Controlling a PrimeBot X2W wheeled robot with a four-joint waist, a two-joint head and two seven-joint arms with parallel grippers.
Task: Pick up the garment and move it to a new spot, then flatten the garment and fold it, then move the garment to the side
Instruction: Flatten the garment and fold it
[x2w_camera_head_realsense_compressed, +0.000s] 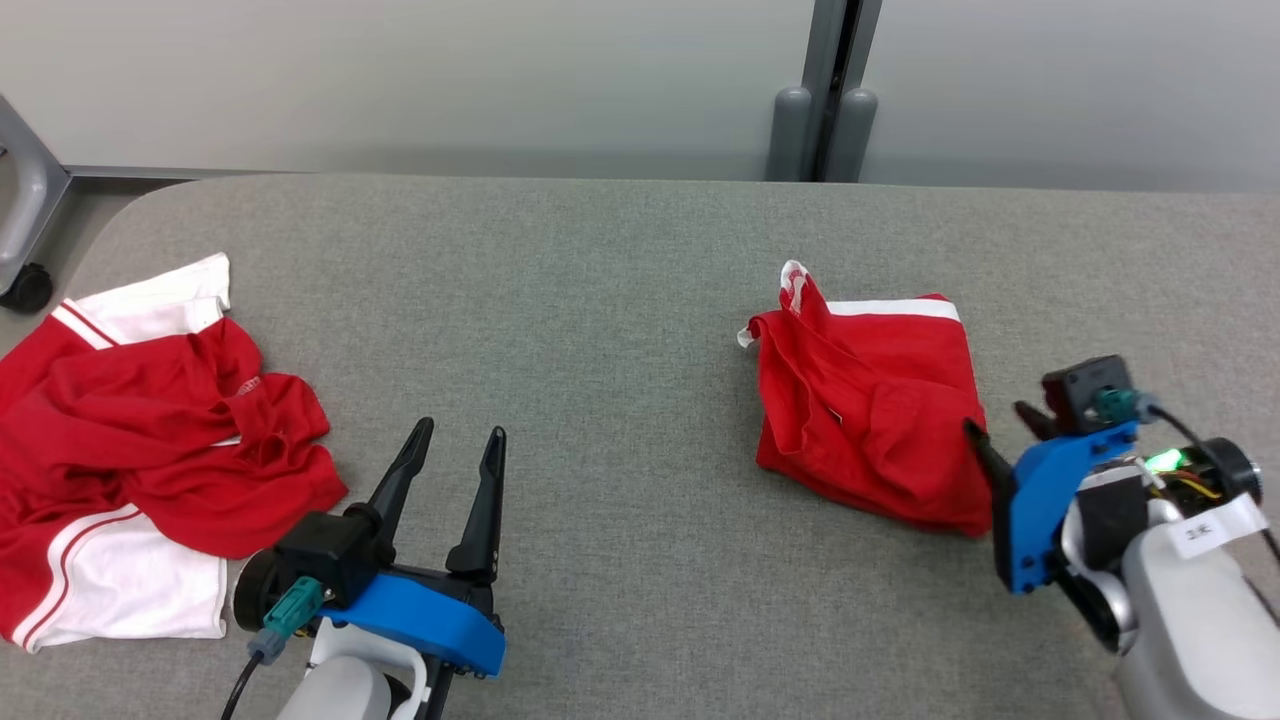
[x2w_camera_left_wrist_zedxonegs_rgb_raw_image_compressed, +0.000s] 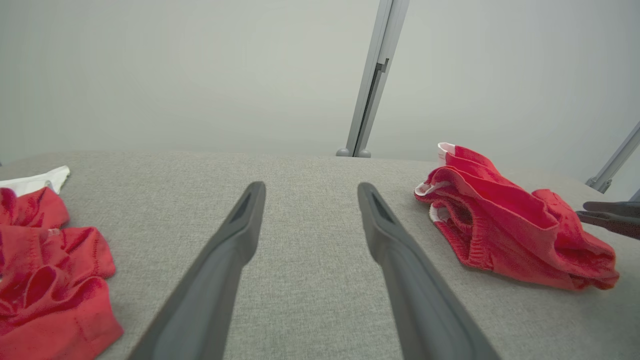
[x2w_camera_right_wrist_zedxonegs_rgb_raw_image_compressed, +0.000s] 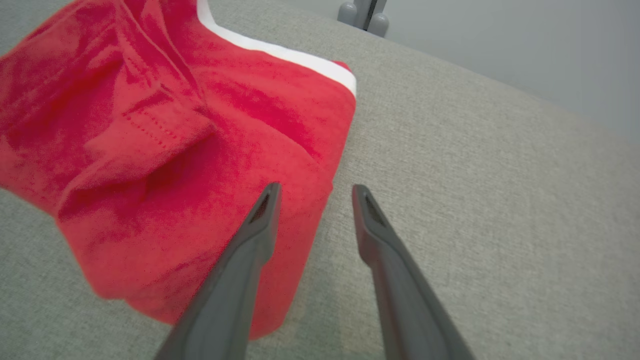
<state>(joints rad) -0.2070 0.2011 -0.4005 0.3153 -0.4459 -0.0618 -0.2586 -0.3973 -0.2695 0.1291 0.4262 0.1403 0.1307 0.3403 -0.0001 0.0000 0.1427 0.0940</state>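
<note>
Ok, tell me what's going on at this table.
A two-armed robot is working on red garments on a grey table. A roughly folded red garment lies on the right side. The right tool sits open at its right edge, gripping nothing. The left tool is open over bare table, holding nothing. A crumpled red-and-white pile lies at the far left with no tool on it.

The garment (x2w_camera_head_realsense_compressed: 870, 400) is red with a white band; the table (x2w_camera_head_realsense_compressed: 600, 300) is grey.
</note>
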